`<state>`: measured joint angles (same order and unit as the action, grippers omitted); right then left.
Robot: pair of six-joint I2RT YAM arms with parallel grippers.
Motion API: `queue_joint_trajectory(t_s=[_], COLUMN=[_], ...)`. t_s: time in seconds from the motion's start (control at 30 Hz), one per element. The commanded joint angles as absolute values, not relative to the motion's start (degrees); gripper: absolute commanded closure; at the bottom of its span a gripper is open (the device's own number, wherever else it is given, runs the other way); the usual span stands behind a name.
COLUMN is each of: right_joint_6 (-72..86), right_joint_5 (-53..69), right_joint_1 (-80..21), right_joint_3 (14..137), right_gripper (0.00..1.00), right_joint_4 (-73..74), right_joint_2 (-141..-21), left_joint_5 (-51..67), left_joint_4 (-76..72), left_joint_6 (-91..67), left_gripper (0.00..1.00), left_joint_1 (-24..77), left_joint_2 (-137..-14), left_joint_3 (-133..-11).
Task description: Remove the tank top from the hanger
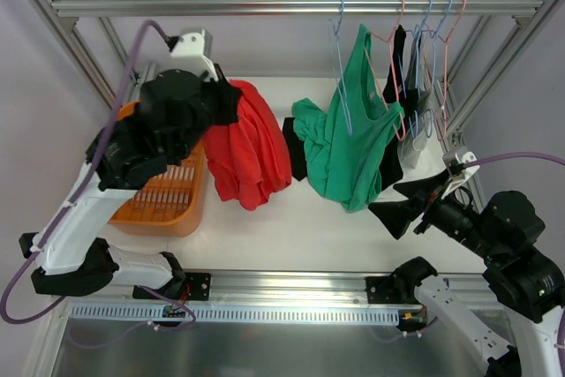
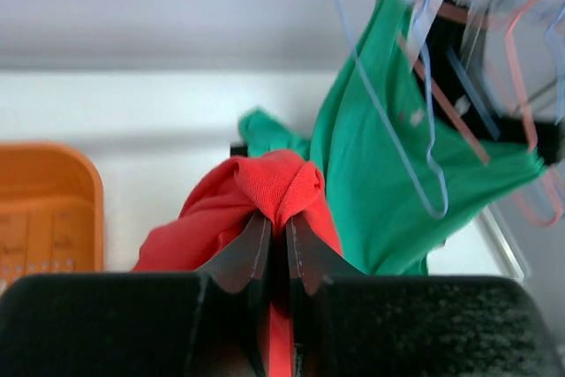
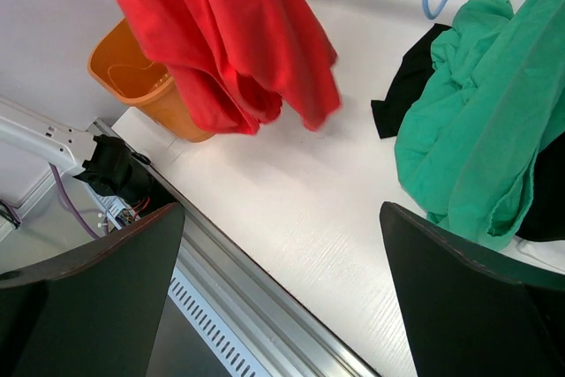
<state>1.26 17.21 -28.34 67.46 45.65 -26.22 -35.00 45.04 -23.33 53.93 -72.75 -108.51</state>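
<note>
My left gripper (image 1: 228, 101) is shut on a bunched red tank top (image 1: 252, 147) and holds it in the air, clear of any hanger, above the table's left half. In the left wrist view the jaws (image 2: 277, 220) pinch a fold of the red cloth (image 2: 274, 181). A green tank top (image 1: 349, 143) hangs from the rail among the hangers, its lower part resting on the table. A light blue hanger (image 1: 340, 59) hangs in front of it. My right gripper (image 1: 404, 200) is open and empty, raised well above the table beside the green cloth (image 3: 477, 139).
An orange basket (image 1: 168, 200) stands at the left under my left arm. Several more hangers (image 1: 428, 33) and a black garment (image 1: 399, 50) hang at the rail's right end. Another black cloth (image 3: 406, 86) lies on the table by the green one.
</note>
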Motion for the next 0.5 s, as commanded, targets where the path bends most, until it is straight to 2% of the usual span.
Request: queue_joint_trajectory(t_s=[0.0, 0.23, 0.47], right_joint_6=[1.0, 1.1, 1.2], right_joint_5=[18.3, 18.0, 18.2], right_joint_1=[-28.5, -28.4, -28.4], right_joint_3=[68.3, 67.7, 67.4], right_gripper=[0.01, 0.01, 0.01], right_joint_4=[42.7, 42.7, 42.8], right_joint_2=[-26.0, -25.0, -25.0], left_joint_5=[-39.3, -49.0, -44.8], left_joint_4=[46.8, 46.9, 47.1], left_joint_6=[-15.0, -3.8, -5.8], left_gripper=[1.0, 1.0, 1.0], left_joint_1=[52.7, 49.2, 36.0], left_joint_2=[-74.5, -79.7, -77.2], left_joint_3=[-120.9, -136.9, -131.3])
